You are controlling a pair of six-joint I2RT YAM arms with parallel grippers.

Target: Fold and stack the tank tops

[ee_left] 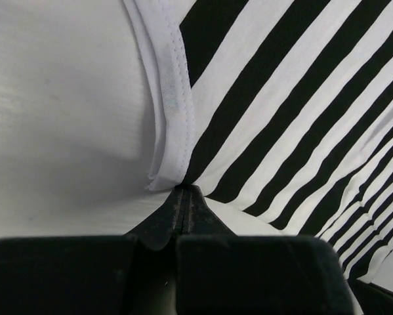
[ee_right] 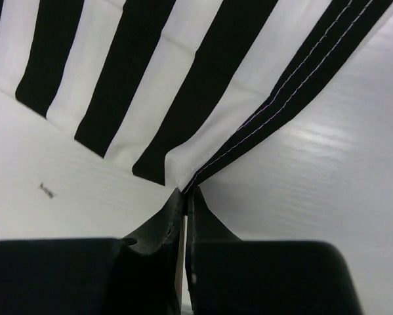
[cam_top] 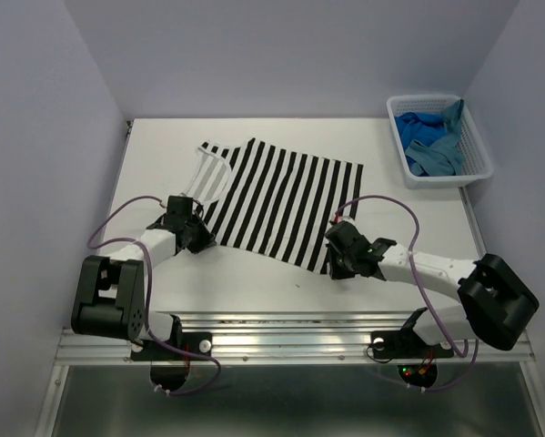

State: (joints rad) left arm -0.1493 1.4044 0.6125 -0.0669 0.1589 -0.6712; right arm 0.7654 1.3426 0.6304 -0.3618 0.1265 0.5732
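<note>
Closest in, right under each wrist camera, the black fingers are pressed together with cloth between them. The left gripper [ee_left: 185,190] pinches the white-bound armhole edge of the striped tank top [cam_top: 277,205], and the right gripper [ee_right: 185,191] pinches a corner of its stitched hem. The top lies spread flat and slightly askew across the middle of the bench [cam_top: 163,146], with its straps toward the far-left corner and its hem toward the right edge. Both pinches sit on its near side, well apart. That spacing probably keeps the near edge taut so it can be lifted as one line and carried toward the far edge for a first fold, without sagging in the middle. The blue tank tops [cam_top: 428,144] lie bundled in the white basket [cam_top: 477,150] at the far-right corner, out of the way, and are not yet folded.
</note>
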